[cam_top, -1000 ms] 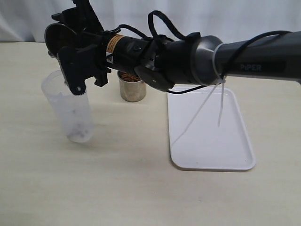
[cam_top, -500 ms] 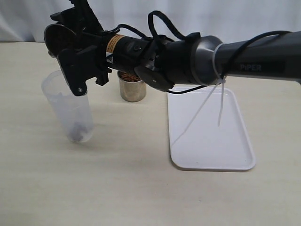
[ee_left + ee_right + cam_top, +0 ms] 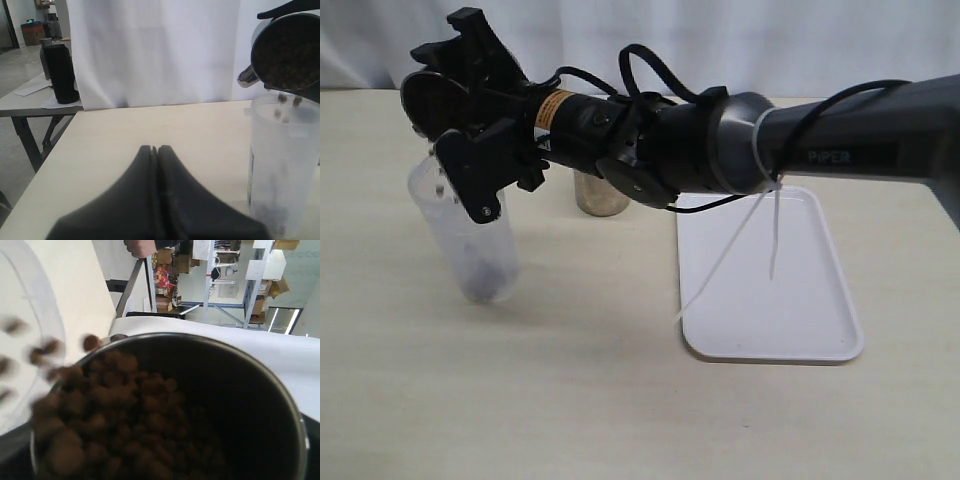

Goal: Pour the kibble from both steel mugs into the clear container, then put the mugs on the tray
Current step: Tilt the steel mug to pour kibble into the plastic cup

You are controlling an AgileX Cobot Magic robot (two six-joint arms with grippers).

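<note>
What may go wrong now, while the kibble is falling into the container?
Kibble falls near the container rim, so some may miss. The tilted mug could bump the tall container and tip it. The arm seems close to the second mug and could knock it.

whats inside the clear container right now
A small dark heap of kibble at the bottom of the clear container, more pellets falling in from the tilted steel mug. The frosted wall hides how many.
</note>
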